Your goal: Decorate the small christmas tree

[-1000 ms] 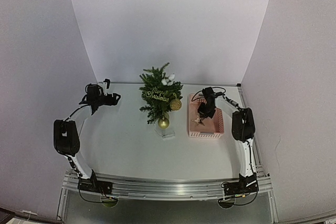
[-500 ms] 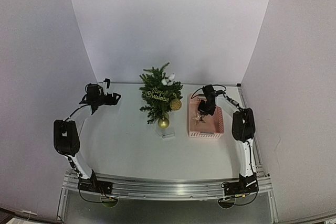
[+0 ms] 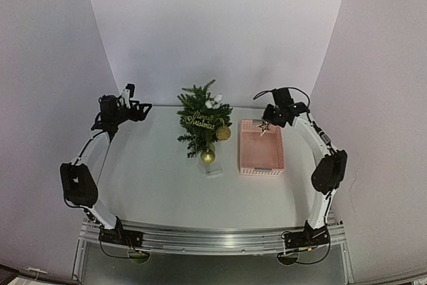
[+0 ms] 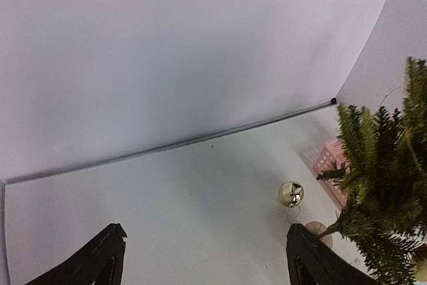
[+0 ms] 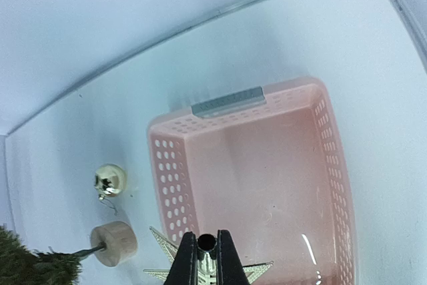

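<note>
one small christmas tree (image 3: 202, 121), two gold baubles (image 3: 208, 157) (image 3: 223, 133), one gold sign (image 3: 201, 123), one star (image 3: 264, 127) and one pink basket (image 3: 261, 171) are showing.

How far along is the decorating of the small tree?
Done: the small christmas tree carries a sign and a gold ball. In hand: the right end effector holds a star over the empty pink basket. To do: setting it on the tree.

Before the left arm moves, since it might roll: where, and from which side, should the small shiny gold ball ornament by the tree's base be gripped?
Across the round middle of the gold ball ornament, coming from the left, where bare table shows; bushy branches of the small christmas tree crowd its right side. Its thin hanger loop looks too fine to pinch.
</note>
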Available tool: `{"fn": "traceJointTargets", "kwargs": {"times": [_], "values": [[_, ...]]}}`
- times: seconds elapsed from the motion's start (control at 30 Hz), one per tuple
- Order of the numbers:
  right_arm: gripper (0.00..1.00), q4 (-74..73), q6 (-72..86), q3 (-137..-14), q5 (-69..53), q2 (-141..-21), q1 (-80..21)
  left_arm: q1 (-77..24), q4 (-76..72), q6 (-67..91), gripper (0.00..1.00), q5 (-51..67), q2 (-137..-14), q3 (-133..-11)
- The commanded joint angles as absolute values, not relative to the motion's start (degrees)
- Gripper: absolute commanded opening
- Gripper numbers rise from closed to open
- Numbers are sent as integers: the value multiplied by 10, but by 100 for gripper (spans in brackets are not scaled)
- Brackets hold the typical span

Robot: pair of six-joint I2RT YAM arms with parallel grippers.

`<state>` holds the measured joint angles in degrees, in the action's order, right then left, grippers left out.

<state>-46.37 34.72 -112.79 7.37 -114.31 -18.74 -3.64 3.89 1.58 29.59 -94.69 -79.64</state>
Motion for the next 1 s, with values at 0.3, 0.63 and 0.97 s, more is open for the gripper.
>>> {"fn": "traceJointTargets", "kwargs": {"times": [0.3,0.63,0.97], "values": [[0,-155,472,-1070,92,-922,-229,-58,-148,126,87,502,-866,-884],[0,174,498,-1073,128,-1009,-383,-209,-193,85,91,530,-886,-897],[0,253,503,-1124,113,-1080,-441,-260,-234,63,91,468,-910,-892]]}}
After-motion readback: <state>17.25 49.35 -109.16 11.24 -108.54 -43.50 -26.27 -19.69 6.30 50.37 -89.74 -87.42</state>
